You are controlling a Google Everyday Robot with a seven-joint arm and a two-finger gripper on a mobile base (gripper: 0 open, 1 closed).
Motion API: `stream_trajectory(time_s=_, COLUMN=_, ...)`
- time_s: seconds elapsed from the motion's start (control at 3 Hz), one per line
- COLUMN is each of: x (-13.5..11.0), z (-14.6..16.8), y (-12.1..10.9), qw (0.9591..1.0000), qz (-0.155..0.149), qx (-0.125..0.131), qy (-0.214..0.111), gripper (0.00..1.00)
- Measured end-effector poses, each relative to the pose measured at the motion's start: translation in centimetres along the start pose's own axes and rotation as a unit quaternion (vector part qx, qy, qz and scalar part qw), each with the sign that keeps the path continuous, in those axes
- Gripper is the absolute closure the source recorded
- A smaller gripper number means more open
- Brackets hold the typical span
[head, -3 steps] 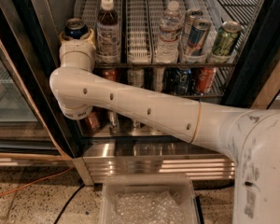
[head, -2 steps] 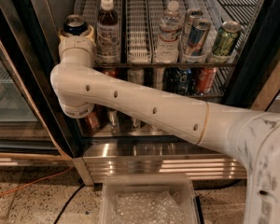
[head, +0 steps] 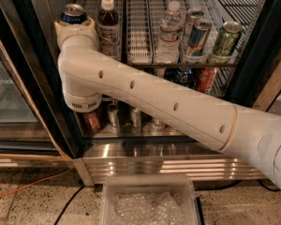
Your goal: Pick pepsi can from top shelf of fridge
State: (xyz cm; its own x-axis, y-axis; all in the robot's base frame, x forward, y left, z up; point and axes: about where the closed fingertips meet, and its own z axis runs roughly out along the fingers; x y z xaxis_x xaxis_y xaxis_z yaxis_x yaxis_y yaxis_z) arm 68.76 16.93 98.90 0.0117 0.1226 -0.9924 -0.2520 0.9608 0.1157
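Observation:
The pepsi can point(head: 74, 14), dark blue with a silver top, shows at the far left of the top shelf point(head: 178, 62) of the fridge point(head: 253, 46). Only its top part shows above my white wrist. My gripper point(head: 75, 28) is at the can, directly in front of it, and covers its lower body. It is shut on the can, which moves together with it. The long white arm point(head: 168, 107) crosses the view from the lower right up to the can.
On the top shelf stand a dark tea bottle point(head: 108, 27), a water bottle point(head: 170, 32), two slim blue-silver cans point(head: 196, 36) and a green can point(head: 225, 40). Lower racks hold more cans point(head: 205, 78). A clear plastic bin point(head: 150, 203) sits on the floor in front.
My wrist and the pepsi can have risen together at the shelf's left end, while the bottles beside them stayed in place.

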Motion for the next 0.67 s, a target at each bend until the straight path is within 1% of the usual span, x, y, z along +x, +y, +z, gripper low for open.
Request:
stream_trajectory(time_s=0.33, x=0.0, z=-2.6, y=0.1, qw=0.9982, qz=-0.011, qx=-0.045, qy=0.037, gripper=1.00)
stream_trajectory(time_s=0.67, x=1.1, z=-5.7, y=-0.9, qw=0.9925, qz=-0.043, qx=-0.088, qy=0.074, gripper=1.00)
